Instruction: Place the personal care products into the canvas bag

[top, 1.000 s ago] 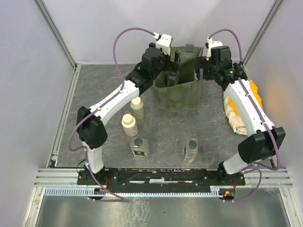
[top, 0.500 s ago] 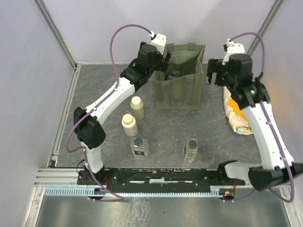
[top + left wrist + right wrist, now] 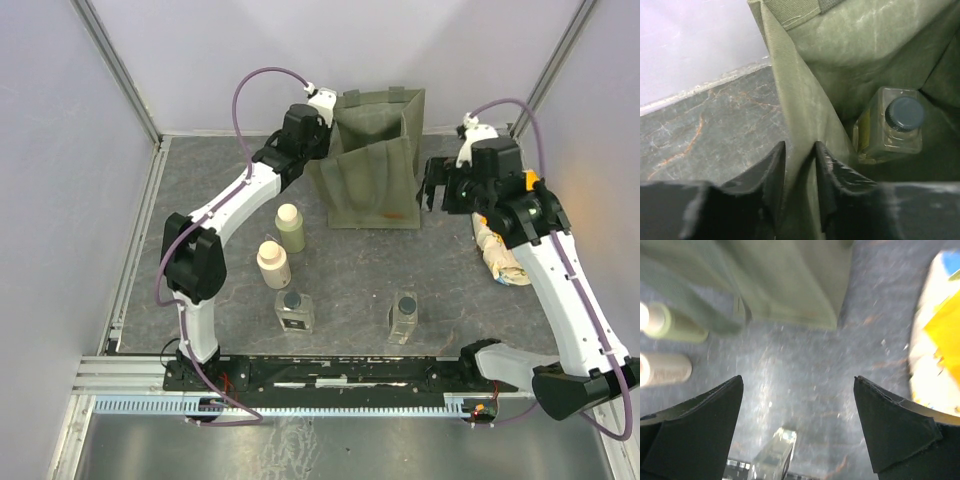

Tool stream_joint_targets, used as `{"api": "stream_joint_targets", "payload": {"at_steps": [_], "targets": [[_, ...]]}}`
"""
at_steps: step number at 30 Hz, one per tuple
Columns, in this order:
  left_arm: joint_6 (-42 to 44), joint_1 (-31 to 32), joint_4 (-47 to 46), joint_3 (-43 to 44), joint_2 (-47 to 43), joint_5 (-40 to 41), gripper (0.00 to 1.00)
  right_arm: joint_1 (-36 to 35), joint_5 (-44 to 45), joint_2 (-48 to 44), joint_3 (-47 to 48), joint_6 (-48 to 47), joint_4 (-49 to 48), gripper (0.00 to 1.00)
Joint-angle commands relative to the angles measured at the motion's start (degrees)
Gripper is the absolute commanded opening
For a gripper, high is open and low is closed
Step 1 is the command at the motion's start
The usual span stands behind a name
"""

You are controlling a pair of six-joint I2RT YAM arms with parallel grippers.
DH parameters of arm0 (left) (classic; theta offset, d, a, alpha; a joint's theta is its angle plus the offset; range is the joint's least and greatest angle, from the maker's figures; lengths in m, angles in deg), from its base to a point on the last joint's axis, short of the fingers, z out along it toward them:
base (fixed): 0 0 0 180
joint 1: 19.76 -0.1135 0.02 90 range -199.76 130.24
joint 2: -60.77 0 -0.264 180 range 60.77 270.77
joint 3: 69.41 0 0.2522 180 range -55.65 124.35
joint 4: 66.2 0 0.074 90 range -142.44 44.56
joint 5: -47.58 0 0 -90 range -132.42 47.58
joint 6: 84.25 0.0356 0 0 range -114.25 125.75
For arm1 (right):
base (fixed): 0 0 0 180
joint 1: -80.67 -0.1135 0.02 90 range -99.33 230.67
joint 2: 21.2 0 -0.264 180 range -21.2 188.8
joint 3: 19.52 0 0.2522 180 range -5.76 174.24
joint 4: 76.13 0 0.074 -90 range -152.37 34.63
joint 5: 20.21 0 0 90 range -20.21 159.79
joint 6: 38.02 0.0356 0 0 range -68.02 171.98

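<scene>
While one clear bottle [image 3: 895, 125] sits inside the bag [image 3: 375, 185] at twelve o'clock, the bag's rim between the left jaws, four bottles [image 3: 290, 228] wait on the counter [image 3: 200, 200] toward six, and the right jaws gape empty.

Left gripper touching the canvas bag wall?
Touching. Left wrist view: the left gripper straddles the canvas bag wall, fabric filling the gap between its fingers.

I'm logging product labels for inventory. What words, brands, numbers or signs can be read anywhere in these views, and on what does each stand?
Nothing is legible anywhere.
On the cream bottle: faint print, too blurred.
On the near-left clear bottle: a dark label, too small.
On the near-right clear bottle: any label is too small.
On the orange and cream packet: only blurred colour.
On the canvas bag: a small reddish mark, too blurred.
</scene>
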Motion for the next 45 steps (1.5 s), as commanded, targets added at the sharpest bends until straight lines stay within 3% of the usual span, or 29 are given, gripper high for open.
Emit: {"api": "stream_joint_targets", "payload": {"at_steps": [1, 4, 11, 22, 33, 45], "targets": [[-2.0, -1.3, -3.1, 4.7, 2.6, -3.8, 0.26, -3.5, -4.2, -0.9, -1.2, 5.4, 8.7, 0.99], [-2.8, -1.3, -3.0, 8.2, 3.6, -5.4, 0.14, -5.6, -5.2, -1.2, -1.8, 8.3, 12.8, 0.97], [-4.7, -1.3, -3.3, 11.8, 3.9, -8.6, 0.11, -11.7, -6.6, 0.5, -2.8, 14.7, 19.8, 0.96], [-4.3, -1.1, -5.6, 7.7, 0.1, -9.7, 0.11, -22.5, -5.1, 4.2, -6.2, 21.9, 27.6, 0.96], [-3.7, -1.2, -6.9, 1.9, -3.5, -9.4, 0.11, -32.7, 0.2, 4.1, -17.3, 30.2, 23.5, 0.94], [-4.6, -1.0, -6.9, -0.4, -5.0, -9.9, 0.09, -33.5, 2.1, 6.3, -25.2, 27.7, 13.9, 0.85]]}}
